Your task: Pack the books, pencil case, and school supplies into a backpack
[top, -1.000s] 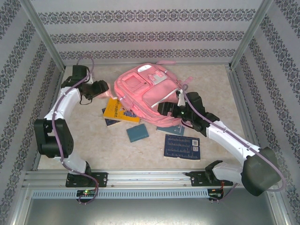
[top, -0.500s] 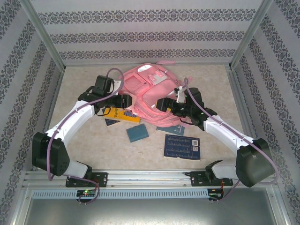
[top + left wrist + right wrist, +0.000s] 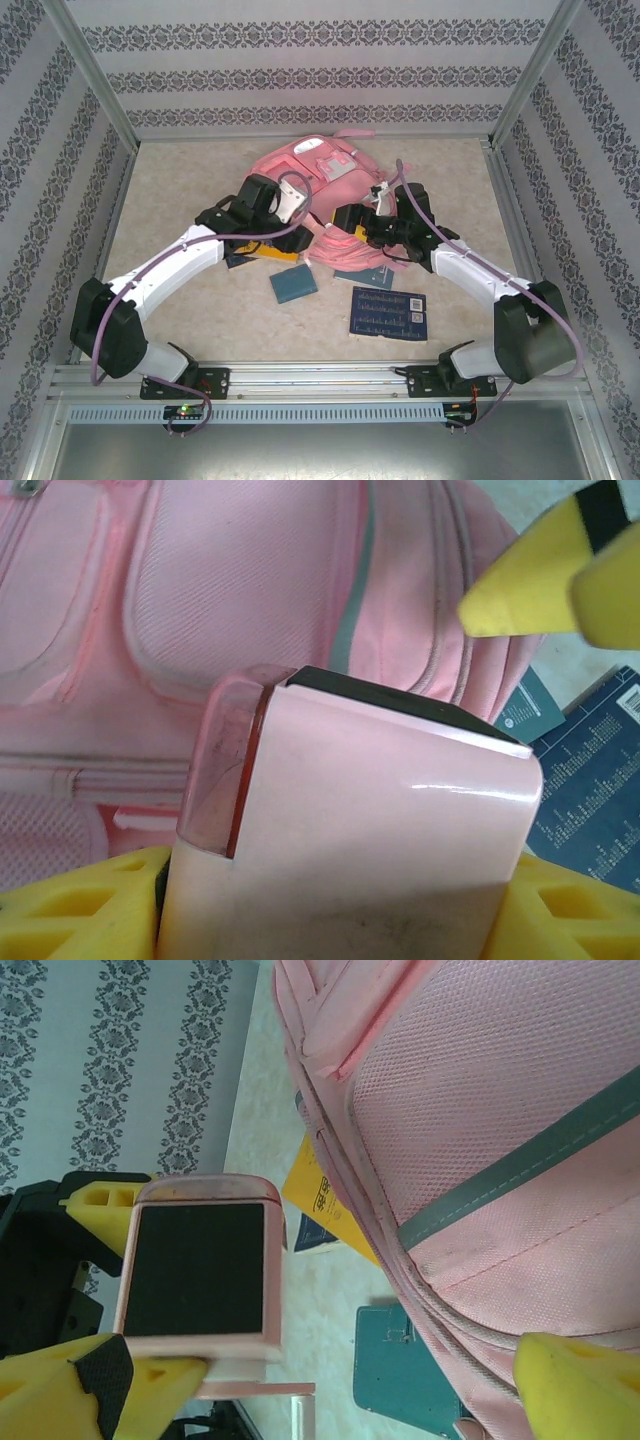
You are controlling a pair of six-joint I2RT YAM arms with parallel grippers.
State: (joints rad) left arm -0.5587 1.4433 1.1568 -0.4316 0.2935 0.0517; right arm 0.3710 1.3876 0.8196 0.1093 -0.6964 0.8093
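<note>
Beside the backpack [image 3: 322, 168], left claw [image 3: 320, 912] gripping pink box [image 3: 385, 825] lengthwise, dark end toward open right claw [image 3: 360, 1370]

Your backpack [image 3: 325, 185] lies flat at the back middle of the counter [image 3: 180, 180]. It is pink fabric, front pockets up, with a grey stripe across its front. The small pink boxy object [image 3: 360, 830], glossy with a black end face, is gripped in the left jaws close to the backpack's near edge. You have five books flat on the counter. A yellow book [image 3: 266, 251] is tucked partly under the backpack's left side. A plain teal book [image 3: 293, 284] lies just in front of it. A navy book with white print [image 3: 388, 313] lies clear to the right, nearer you. Another teal book [image 3: 362, 277] sits partly under the backpack's near edge.
</note>
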